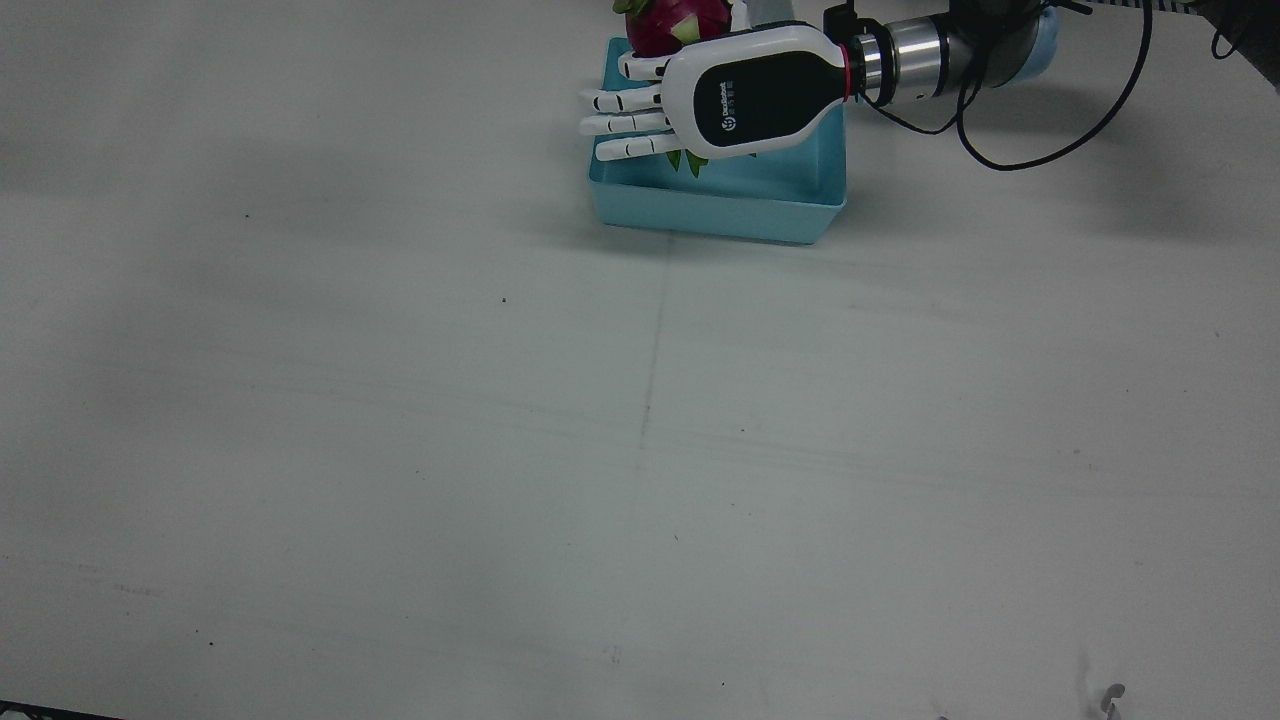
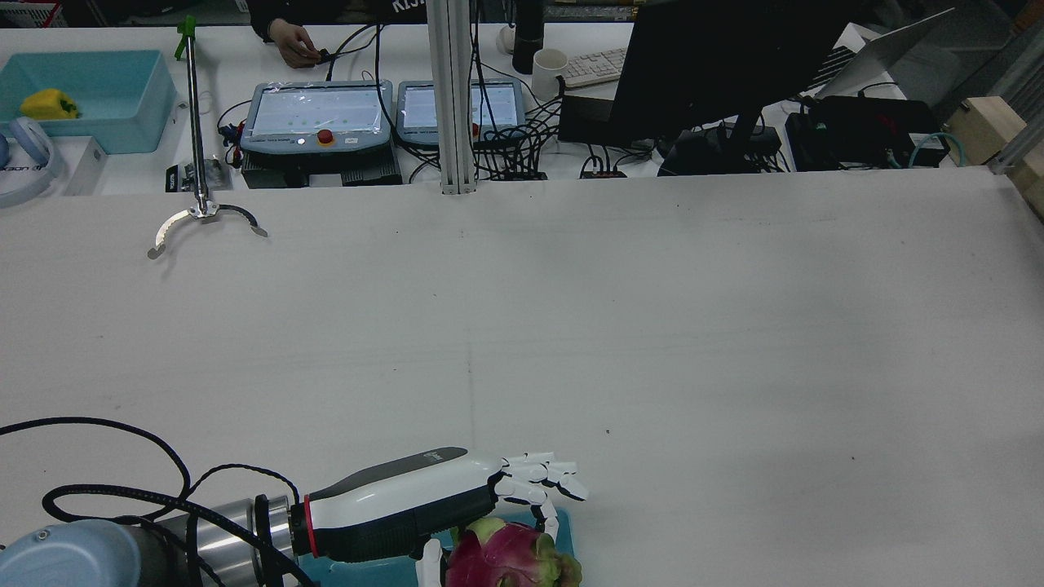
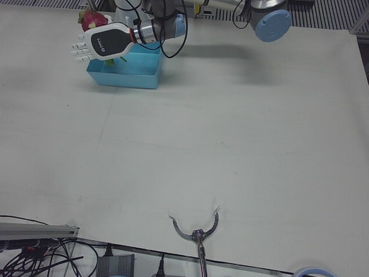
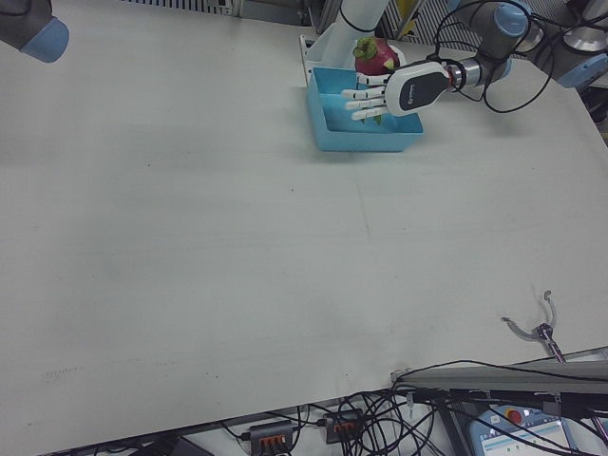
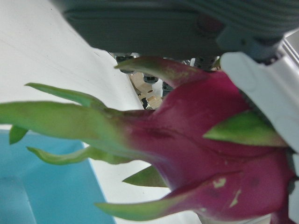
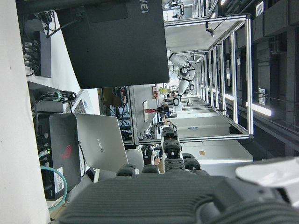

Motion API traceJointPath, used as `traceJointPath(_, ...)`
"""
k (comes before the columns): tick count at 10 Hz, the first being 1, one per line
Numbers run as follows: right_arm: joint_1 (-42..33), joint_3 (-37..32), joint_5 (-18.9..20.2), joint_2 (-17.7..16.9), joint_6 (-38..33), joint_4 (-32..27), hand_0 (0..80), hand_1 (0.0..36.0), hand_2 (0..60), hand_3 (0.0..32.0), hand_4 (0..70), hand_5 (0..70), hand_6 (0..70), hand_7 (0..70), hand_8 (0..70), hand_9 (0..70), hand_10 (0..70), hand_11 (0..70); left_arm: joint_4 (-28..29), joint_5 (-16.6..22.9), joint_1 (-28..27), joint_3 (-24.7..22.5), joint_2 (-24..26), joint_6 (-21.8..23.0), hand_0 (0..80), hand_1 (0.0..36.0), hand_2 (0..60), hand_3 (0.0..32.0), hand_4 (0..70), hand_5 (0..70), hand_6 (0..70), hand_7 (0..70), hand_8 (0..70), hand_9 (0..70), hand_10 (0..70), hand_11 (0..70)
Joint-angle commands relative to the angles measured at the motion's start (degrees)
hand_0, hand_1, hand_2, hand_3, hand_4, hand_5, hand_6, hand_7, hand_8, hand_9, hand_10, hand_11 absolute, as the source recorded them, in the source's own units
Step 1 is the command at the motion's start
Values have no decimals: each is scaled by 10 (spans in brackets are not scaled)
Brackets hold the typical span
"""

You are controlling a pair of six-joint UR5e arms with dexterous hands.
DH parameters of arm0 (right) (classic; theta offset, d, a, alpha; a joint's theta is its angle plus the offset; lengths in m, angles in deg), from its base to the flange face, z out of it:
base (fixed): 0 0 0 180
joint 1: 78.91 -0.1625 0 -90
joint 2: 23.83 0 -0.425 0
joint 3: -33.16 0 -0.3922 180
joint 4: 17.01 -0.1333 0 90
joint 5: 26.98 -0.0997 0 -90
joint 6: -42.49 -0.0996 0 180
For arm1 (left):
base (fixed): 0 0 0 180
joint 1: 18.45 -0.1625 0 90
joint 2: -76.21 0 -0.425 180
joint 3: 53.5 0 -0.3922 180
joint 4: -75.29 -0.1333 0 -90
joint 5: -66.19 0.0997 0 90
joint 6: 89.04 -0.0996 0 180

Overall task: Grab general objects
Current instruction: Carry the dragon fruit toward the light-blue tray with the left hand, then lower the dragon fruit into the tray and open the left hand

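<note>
Right now I count one dragon fruit [image 1: 668,24] on my screens, magenta with green scales, and it sits against the palm side of my left hand [image 1: 700,105], raised above one light blue bin [image 1: 720,195]. From the rear view the fruit [image 2: 510,558] hangs under the hand [image 2: 457,497], with the thumb [image 2: 430,564] on its left side and one curled finger [image 2: 548,522] on its right; the other fingers stretch forward, straight and spread. The left hand camera is filled by the fruit [image 5: 205,154], pressed close to the palm, with the blue bin [image 5: 42,186] floor below it at the lower left. So I read the left hand as gripping the dragon fruit, though only part of the grip shows.

In the left-front view the bin [image 3: 124,75] stands at the far edge of the white table [image 3: 230,144], near the arm pedestals, and the hand [image 3: 98,45] reaches out over its left end. The right-front view shows the same single bin [image 4: 366,133] and the same hand [image 4: 399,90] above it, with the fruit [image 4: 377,57] just behind.

My right hand [image 6: 177,200] appears only in its own camera, as dark fingers pointing toward a monitor and a laptop; I cannot tell whether it is spread or closed.

One metal grabber tool [image 2: 196,139] lies on the table's far left in the rear view, well apart from the bin
</note>
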Motion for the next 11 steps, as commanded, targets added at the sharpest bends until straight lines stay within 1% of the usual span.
traceJointPath(1, 0, -1, 0, 0, 0, 0, 0, 0, 0, 0, 0, 0, 0, 0, 0, 0, 0, 0, 1, 40, 2, -2, -16, 0, 401, 14, 2, 0, 202, 292, 46, 116, 111, 9, 26, 34)
traceJointPath(2, 0, 0, 0, 0, 0, 0, 0, 0, 0, 0, 0, 0, 0, 0, 0, 0, 0, 0, 1, 43, 1, -3, -24, 0, 383, 1, 0, 4, 162, 184, 25, 97, 106, 5, 26, 33)
traceJointPath(3, 0, -1, 0, 0, 0, 0, 0, 0, 0, 0, 0, 0, 0, 0, 0, 0, 0, 0, 1, 50, 2, -3, -28, 0, 375, 0, 0, 62, 127, 153, 16, 94, 102, 4, 26, 34)
traceJointPath(4, 0, 0, 0, 0, 0, 0, 0, 0, 0, 0, 0, 0, 0, 0, 0, 0, 0, 0, -3, 51, 1, -6, -28, 0, 367, 0, 0, 110, 97, 136, 9, 90, 101, 4, 26, 34)
traceJointPath(5, 0, -1, 0, 0, 0, 0, 0, 0, 0, 0, 0, 0, 0, 0, 0, 0, 0, 0, -8, 51, 1, -15, -28, 0, 357, 0, 0, 168, 53, 119, 1, 83, 99, 2, 25, 34)
traceJointPath(6, 0, -1, 0, 0, 0, 0, 0, 0, 0, 0, 0, 0, 0, 0, 0, 0, 0, 0, -19, 51, 2, -25, -28, 0, 339, 0, 0, 184, 21, 109, 0, 78, 97, 1, 24, 31)
traceJointPath(7, 0, 0, 0, 0, 0, 0, 0, 0, 0, 0, 0, 0, 0, 0, 0, 0, 0, 0, -27, 51, 4, -38, -28, 0, 327, 0, 0, 186, 15, 111, 0, 84, 97, 2, 20, 27)
traceJointPath(9, 0, -1, 0, 0, 0, 0, 0, 0, 0, 0, 0, 0, 0, 0, 0, 0, 0, 0, -34, 51, 9, -43, -24, 3, 268, 0, 0, 204, 2, 111, 0, 87, 95, 3, 14, 16)
traceJointPath(10, 0, 0, 0, 0, 0, 0, 0, 0, 0, 0, 0, 0, 0, 0, 0, 0, 0, 0, -53, 51, 29, -42, -18, 8, 231, 0, 0, 232, 0, 101, 0, 81, 95, 2, 10, 10)
traceJointPath(11, 0, 0, 0, 0, 0, 0, 0, 0, 0, 0, 0, 0, 0, 0, 0, 0, 0, 0, -54, 51, 75, -33, -14, 28, 204, 0, 0, 250, 0, 90, 0, 78, 96, 1, 8, 7)
